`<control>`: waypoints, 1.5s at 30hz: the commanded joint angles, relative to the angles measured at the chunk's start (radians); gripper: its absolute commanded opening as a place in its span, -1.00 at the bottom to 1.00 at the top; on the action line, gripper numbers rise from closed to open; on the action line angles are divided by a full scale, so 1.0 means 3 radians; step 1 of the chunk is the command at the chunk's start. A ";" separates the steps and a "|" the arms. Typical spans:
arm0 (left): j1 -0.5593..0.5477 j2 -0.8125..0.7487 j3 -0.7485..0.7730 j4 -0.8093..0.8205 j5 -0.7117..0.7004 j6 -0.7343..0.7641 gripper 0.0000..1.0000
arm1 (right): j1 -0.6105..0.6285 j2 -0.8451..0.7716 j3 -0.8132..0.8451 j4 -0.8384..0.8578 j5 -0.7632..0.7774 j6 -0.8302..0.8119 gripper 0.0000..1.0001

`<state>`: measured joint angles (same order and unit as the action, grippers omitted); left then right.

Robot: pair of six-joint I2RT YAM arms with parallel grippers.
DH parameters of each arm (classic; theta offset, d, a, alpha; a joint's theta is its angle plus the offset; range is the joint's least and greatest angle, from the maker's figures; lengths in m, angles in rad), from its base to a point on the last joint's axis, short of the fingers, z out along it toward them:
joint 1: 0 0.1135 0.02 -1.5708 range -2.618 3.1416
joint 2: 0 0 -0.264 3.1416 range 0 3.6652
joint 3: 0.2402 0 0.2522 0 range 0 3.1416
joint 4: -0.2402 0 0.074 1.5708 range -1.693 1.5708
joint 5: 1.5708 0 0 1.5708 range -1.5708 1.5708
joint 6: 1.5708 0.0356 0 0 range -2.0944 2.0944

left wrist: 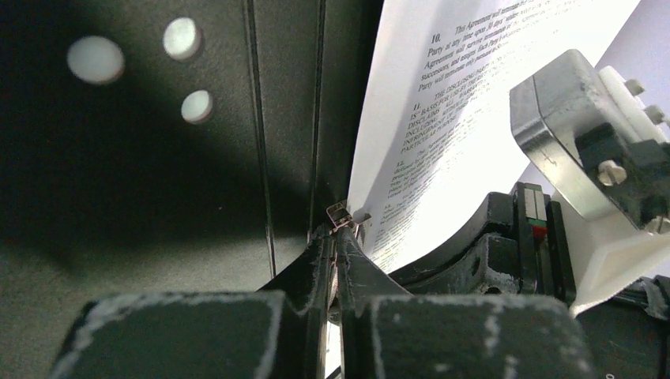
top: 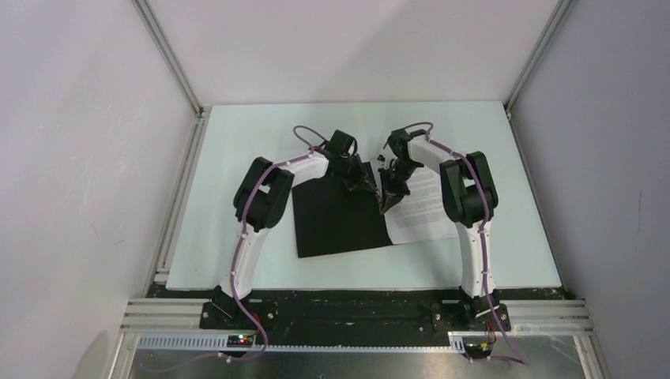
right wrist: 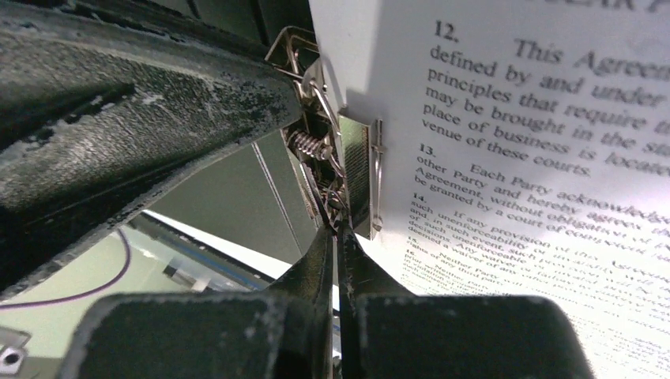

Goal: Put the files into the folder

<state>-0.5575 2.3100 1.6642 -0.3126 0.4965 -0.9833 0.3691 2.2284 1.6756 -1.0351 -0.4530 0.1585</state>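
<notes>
Spread open on the pale bench [top: 237, 253]: the folder [top: 340, 217], black inside up. Along the right of its fold, the files [top: 427, 209], white printed sheets with their left edge run in at the spine.

From above, little more than the left claw [top: 373, 188] and the right claw [top: 387, 201] meeting over the far part of the fold, tips lost in black on black.

From the wrists, much more: a small metal clip [left wrist: 341, 212] at the fold, the sheets' edge tucked against it. Only from the right wrist, its coiled spring [right wrist: 304, 146] and flat lever [right wrist: 359, 174], plain against numbered clauses of text. Only from the left wrist, three pale round spots [left wrist: 182, 39] on the black cover, and the paper curving up beside the right arm's grey wrist block [left wrist: 561, 126].

Left claw drawn together, fingers [left wrist: 312, 264] touching tip to tip just under the clip. Right claw likewise pressed together, fingers [right wrist: 316, 260] reaching the foot of the lever. Possibly a sliver of metal nipped in each; too cramped to tell. Just beside the spring in the right wrist view, the scuffed black flank of the left claw.
</notes>
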 commanded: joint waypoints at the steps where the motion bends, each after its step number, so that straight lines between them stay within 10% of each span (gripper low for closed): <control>1: 0.0049 0.0075 -0.0089 -0.0213 -0.0140 0.0005 -0.88 | 0.0070 0.0276 0.0019 0.0368 -0.0318 0.0095 -1.00; 10: 0.0066 0.0030 -0.0121 -0.0186 -0.0200 0.0059 -0.82 | 0.0060 -0.0129 0.0247 0.0213 -0.1146 0.0102 -0.98; 18: 0.0106 -0.0221 -0.0019 -0.0143 -0.0203 0.0340 -0.46 | -0.0181 -0.0374 0.0109 0.0128 -0.0889 -0.0091 -0.42; 28: 0.0440 -0.1223 0.0218 -0.0627 -0.0395 0.1930 0.16 | -0.0525 -0.0797 0.0002 0.0104 -0.0874 -0.0381 -0.04; 36: 0.1168 -0.2086 -0.0901 -0.1226 -0.1144 0.2339 0.56 | -0.0507 -0.1066 -0.0207 0.0215 -0.0504 -0.0515 0.00; 45: 0.2204 -0.2175 -0.1959 -0.1083 -0.0295 0.2248 0.73 | -0.0263 -0.0718 -0.0169 0.0307 -0.0691 -0.0666 0.17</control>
<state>0.0364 1.6527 1.1183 -0.6373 0.2771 -0.3389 0.2649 1.9568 1.6184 -0.9672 -0.6247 0.0006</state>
